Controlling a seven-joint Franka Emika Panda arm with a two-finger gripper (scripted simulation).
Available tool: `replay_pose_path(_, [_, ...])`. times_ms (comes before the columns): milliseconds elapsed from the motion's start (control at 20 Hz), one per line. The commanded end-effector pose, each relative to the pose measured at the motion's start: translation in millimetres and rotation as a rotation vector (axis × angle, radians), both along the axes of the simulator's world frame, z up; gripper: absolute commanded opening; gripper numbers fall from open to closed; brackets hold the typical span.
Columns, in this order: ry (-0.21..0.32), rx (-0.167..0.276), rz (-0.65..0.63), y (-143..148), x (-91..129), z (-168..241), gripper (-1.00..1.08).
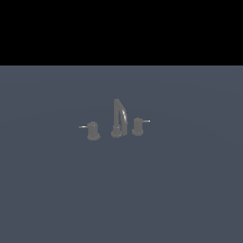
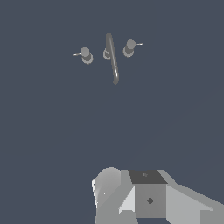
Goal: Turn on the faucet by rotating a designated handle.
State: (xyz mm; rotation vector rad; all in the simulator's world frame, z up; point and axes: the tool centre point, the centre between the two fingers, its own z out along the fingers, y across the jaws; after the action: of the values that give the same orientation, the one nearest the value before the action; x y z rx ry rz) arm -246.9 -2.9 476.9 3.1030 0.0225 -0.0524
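So the faucet [image 1: 116, 121] is sitting out in the middle of a flat blue-grey floor [image 1: 190, 190], three separate pieces in a row. The arched spout [image 1: 119, 116] is standing in the centre, and seen from the exterior view the stub with the leftward lever [image 1: 93, 130] is sitting at its 9 o'clock while the handle [image 1: 138, 125] we actually care about is sitting at its 3 o'clock, just beside it but not touching.

That handle's thin pale lever [image 1: 145, 121] is pointing away from the spout, out toward 3 o'clock, which I'm guessing is the off position, since the task is asking for it to be rotated. Sticking outward like that, it's leaving open space on its far side, so a push or hook from there looks doable without bumping the spout.

The arm isn't showing in the exterior view at all. In the wrist view I'm only seeing a blocky pale-grey chunk of the gripper body [image 2: 148, 197]; the fingers aren't showing, so I can't tell whether they're spread or pressed together. The whole faucet is looking small and well apart from it, so nothing is being touched and the reach is all ahead.
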Motion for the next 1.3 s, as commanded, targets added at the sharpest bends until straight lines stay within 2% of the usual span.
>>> replay_pose_path(0, [0.0, 0.0, -0.008, 0, 3, -1, -1.0])
replay_pose_path(300, [-0.003, 0.003, -0.06, -2, 22, -5, -1.0])
replay_pose_path(550, [-0.007, 0.008, -0.132, -4, 49, -12, -1.0])
replay_pose_path(1250, [-0.019, 0.022, -0.448, -18, 160, -66, -1.0])
